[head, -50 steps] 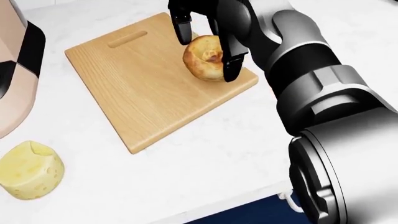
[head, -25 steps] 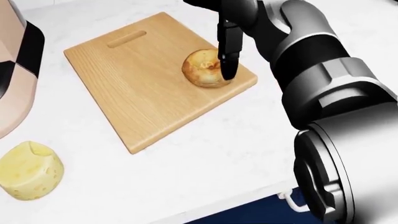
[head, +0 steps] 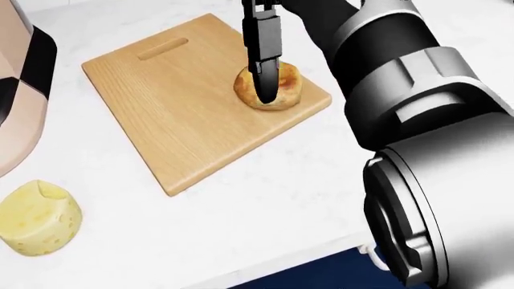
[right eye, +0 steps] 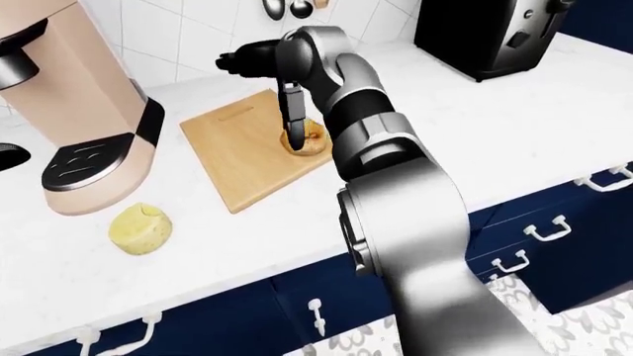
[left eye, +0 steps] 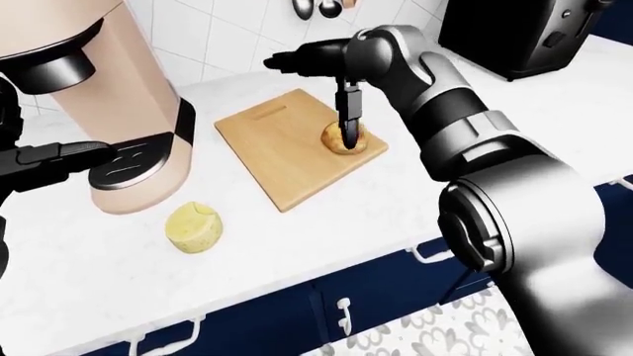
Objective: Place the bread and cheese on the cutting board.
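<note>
Coffee machine (left eye: 119, 126): stands at the left of the counter (head: 265, 198), just beside the cheese; a hand reaching in from that side could knock it.
Left hand (left eye: 59, 157): a dark shape at the left edge of the left-eye view, in front of the machine; whether its fingers are released or clenched cannot be told.
Cheese (head: 38, 218): sits on the bare counter, well apart from the board, not yet placed; its rounded shape could roll or slip if pinched off-centre.
Cutting board (head: 161, 102): lies flat, most of it free for the cheese.
Bread (head: 269, 85): rests near the board's right edge; a nudge could push it off onto the counter.
Right hand (head: 263, 57): fingers spread open, one dark finger (head: 265, 81) hanging across the bread, possibly touching; lifting away carelessly could drag the bread.
</note>
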